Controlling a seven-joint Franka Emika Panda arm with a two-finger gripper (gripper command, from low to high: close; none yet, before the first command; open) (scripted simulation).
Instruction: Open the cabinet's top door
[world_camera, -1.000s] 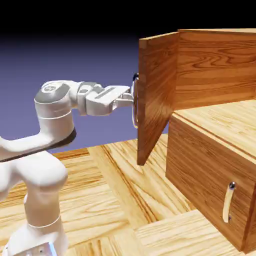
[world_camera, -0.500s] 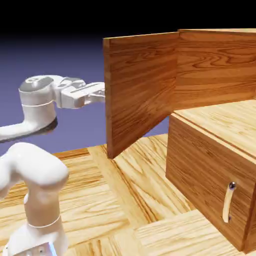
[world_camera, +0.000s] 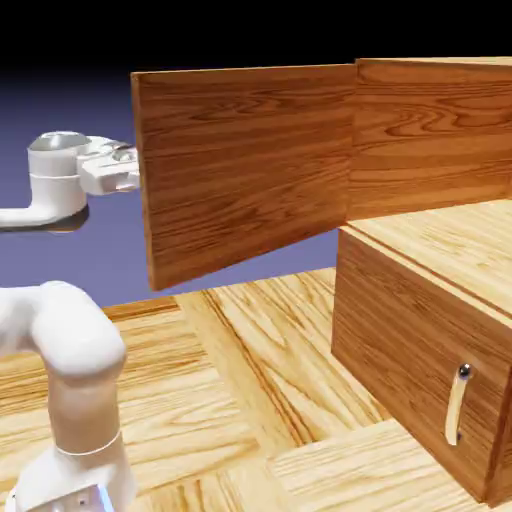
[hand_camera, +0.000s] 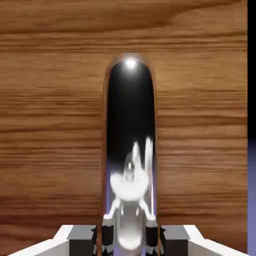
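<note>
Since the earlier frames the top door (world_camera: 245, 165) has swung much farther out from the cabinet (world_camera: 430, 250), and the arm (world_camera: 65, 340) has drawn back toward the exterior view's left with it. The door now stands wide open, hinged at its right edge, its inner wood face turned toward the camera and its free edge near the wrist. The forearm runs level, with the hand pointing horizontally at the door's far side; the door hides the fingertips in this view. In the hand view the gripper (hand_camera: 127, 239) is closed on the handle (hand_camera: 129, 150), a silver bar running straight up the picture against the wood panel, with one dark finger pad (hand_camera: 82, 237) pressed against each side. The lower door (world_camera: 415, 360) remains shut, its short handle (world_camera: 456, 405) upright.
</note>
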